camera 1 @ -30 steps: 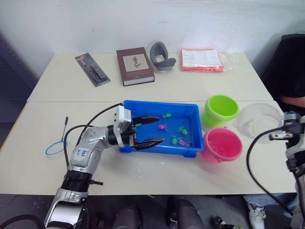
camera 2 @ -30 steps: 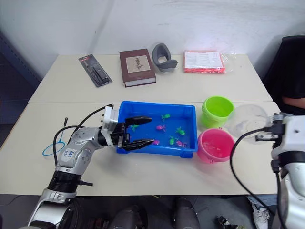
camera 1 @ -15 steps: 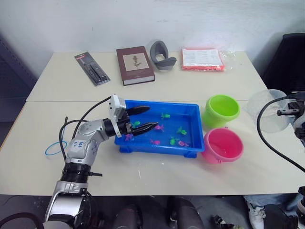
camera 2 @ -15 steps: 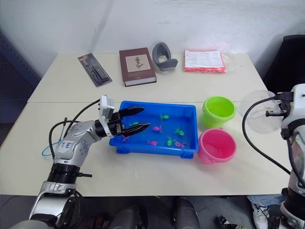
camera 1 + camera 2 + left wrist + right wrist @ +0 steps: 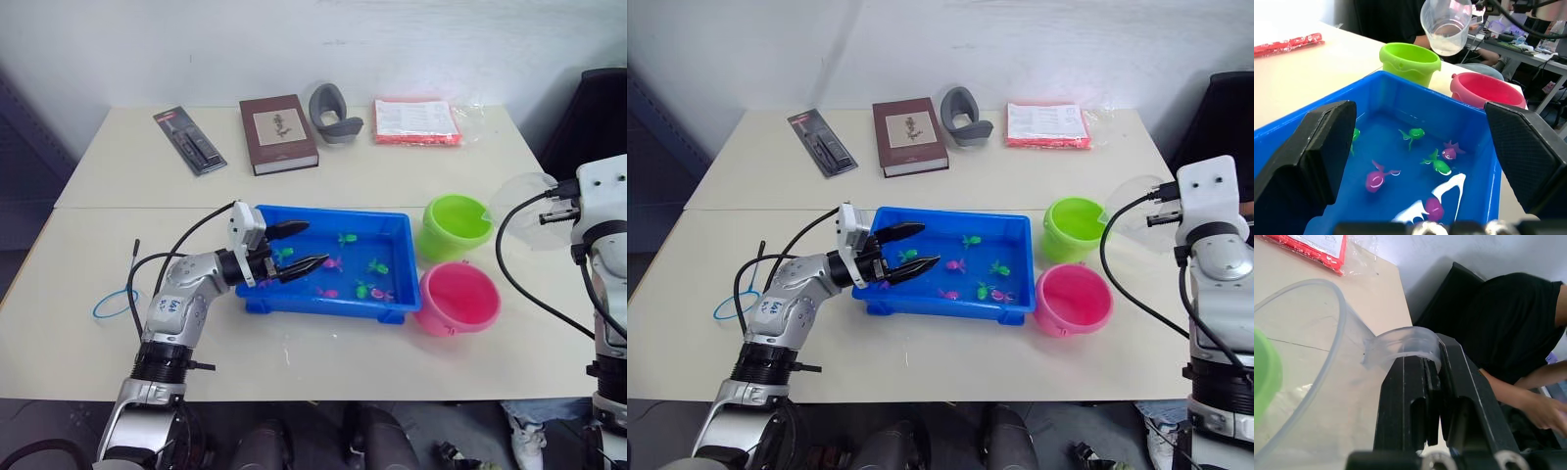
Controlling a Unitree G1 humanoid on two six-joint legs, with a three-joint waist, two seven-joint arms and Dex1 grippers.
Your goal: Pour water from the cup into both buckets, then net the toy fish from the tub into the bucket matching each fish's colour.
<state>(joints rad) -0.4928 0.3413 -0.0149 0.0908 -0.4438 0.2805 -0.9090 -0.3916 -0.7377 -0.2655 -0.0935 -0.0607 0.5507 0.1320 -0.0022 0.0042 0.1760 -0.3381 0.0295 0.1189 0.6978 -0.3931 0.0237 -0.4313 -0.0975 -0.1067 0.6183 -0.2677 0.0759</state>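
The tub is a shallow rectangular tray of glossy bright blue plastic with a raised rim, its long axis running across the table from left to right, holding a thin layer of water. Small moulded toy fish, some green and some magenta-pink, lie scattered on its floor, mostly toward the half nearer the buckets. The lime green bucket stands just beside the tub's right end toward the far corner; the pink bucket stands just beside the same end at the near corner, the two nearly touching; both are smooth, round and upright. The cup, clear and thin-walled, is held off the table to the right of the green bucket, tilted with its mouth toward that bucket; the left wrist view shows a little water in it. The right gripper has its fingers closed on the cup's curved handle. The left gripper sits over the tub's left end, fingers spread wide and empty, pointing along the tub's length. Compared with half a second ago, the cup has swung in closer to the green bucket, and the tub has stayed where it was.
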